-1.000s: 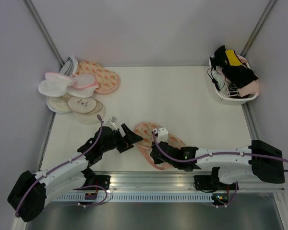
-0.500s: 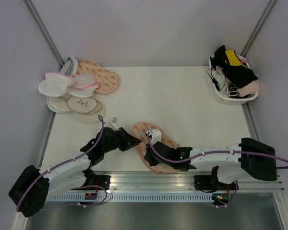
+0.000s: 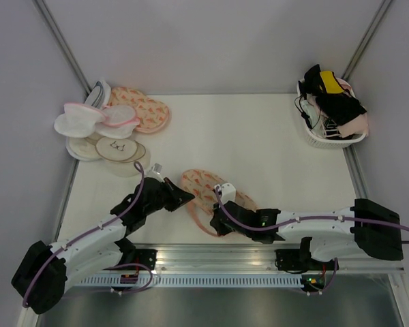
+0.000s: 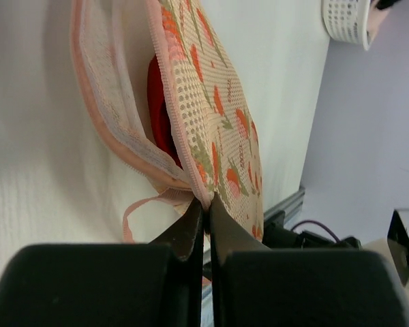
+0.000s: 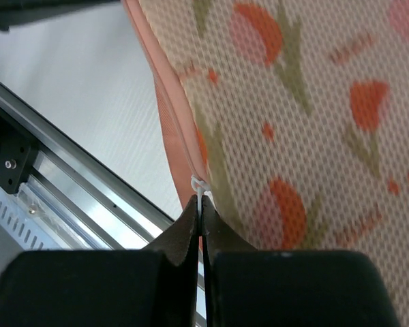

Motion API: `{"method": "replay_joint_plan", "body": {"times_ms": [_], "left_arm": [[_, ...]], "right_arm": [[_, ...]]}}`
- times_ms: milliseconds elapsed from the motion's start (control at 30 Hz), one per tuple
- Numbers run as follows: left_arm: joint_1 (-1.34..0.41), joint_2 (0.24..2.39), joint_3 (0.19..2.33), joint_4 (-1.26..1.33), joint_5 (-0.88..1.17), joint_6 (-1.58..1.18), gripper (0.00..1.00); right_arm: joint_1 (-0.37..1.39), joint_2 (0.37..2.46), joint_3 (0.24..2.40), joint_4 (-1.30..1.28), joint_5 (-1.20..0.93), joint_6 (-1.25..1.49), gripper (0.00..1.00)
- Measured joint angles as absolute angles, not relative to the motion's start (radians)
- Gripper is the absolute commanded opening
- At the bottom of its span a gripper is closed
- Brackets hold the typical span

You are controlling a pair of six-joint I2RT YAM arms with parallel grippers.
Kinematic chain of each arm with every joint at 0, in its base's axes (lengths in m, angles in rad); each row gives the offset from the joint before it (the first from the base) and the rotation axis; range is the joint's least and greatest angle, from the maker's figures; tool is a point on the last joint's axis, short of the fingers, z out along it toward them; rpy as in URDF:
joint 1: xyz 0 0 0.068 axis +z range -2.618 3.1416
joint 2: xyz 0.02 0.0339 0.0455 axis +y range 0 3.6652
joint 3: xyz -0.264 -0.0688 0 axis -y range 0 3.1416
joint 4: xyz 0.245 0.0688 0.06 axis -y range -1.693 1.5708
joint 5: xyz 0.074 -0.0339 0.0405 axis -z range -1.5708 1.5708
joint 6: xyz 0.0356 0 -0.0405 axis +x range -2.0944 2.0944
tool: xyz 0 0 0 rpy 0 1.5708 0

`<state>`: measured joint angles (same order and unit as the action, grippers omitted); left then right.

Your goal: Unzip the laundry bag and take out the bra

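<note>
The laundry bag [image 3: 206, 192], peach-cream with orange print and pink edging, lies near the table's front edge between my two grippers. My left gripper [image 3: 188, 198] is shut on the pink edging at the bag's left end [image 4: 206, 204]. In the left wrist view the bag [image 4: 215, 116] gapes along its side, and the deep red bra [image 4: 159, 109] shows inside the opening. My right gripper [image 3: 217, 222] is at the bag's near edge, shut on the white zipper pull [image 5: 200, 193] beside the bag's printed mesh [image 5: 313, 122].
A pile of white round pouches [image 3: 88, 122] and a second printed bag [image 3: 146, 109] lie at the back left. A white basket [image 3: 318, 139] of dark, yellow and pink garments stands at the back right. The metal rail [image 3: 211, 255] runs along the near edge.
My left gripper has gone from open to shut on the bag's edge. The bag has shifted a little left and away. The right gripper stays shut on the zipper pull, shifting slightly.
</note>
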<state>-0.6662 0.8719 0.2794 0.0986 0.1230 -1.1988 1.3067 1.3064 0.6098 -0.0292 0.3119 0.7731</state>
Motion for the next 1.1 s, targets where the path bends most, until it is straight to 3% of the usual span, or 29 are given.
{"method": "replay_joint_plan", "body": {"times_ms": [400, 667, 700, 733, 833, 1033, 1100], "left_arm": [[-0.520, 1.069, 0.435, 0.061, 0.090, -1.053, 0.02], [-0.498, 1.468, 0.682, 0.231, 0.304, -0.985, 0.04], [-0.498, 1.515, 0.711, 0.260, 0.341, -0.982, 0.08], [-0.498, 1.551, 0.733, 0.284, 0.371, -0.979, 0.31], [-0.497, 1.589, 0.756, 0.308, 0.412, -0.958, 0.76], [-0.494, 1.485, 0.722, 0.174, 0.361, -0.936, 0.96], [-0.496, 1.373, 0.656, 0.146, 0.341, -0.938, 0.97]], "right_arm": [[1.307, 1.037, 0.531, -0.338, 0.395, 0.869, 0.00], [1.307, 1.103, 0.536, -0.424, 0.453, 0.893, 0.00], [1.307, 1.110, 0.536, -0.422, 0.455, 0.893, 0.00], [1.307, 1.114, 0.536, -0.419, 0.457, 0.894, 0.00], [1.307, 1.122, 0.536, -0.401, 0.464, 0.894, 0.01], [1.307, 1.145, 0.536, -0.341, 0.463, 0.881, 0.01], [1.307, 1.150, 0.536, -0.303, 0.445, 0.860, 0.01]]}}
